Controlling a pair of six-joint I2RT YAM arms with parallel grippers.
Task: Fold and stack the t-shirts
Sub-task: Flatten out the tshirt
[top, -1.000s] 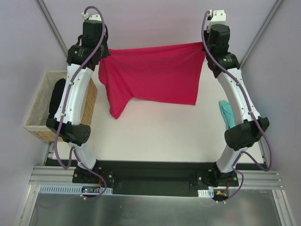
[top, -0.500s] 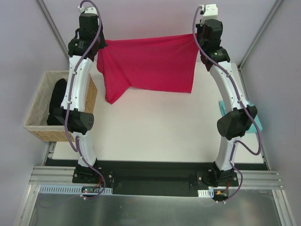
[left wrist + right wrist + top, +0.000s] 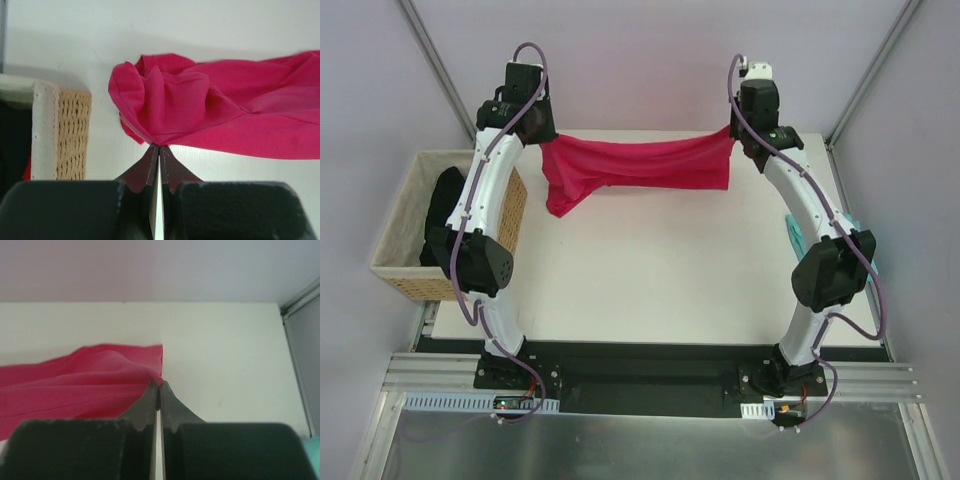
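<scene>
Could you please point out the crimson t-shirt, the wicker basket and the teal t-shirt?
crimson t-shirt [image 3: 640, 165]: top view, stretched middle
wicker basket [image 3: 516, 208]: top view, woven wall
teal t-shirt [image 3: 794, 232]: top view, visible edge

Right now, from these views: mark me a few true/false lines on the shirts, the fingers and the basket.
1. The left fingers and right fingers are both shut on the crimson t-shirt. True.
2. The crimson t-shirt lies neatly folded. False: it is stretched between the two arms, bunched at its left end.
3. The wicker basket stands left of the left arm. True.
4. The teal t-shirt sits in that basket. False: it lies on the table beside the right arm.
</scene>
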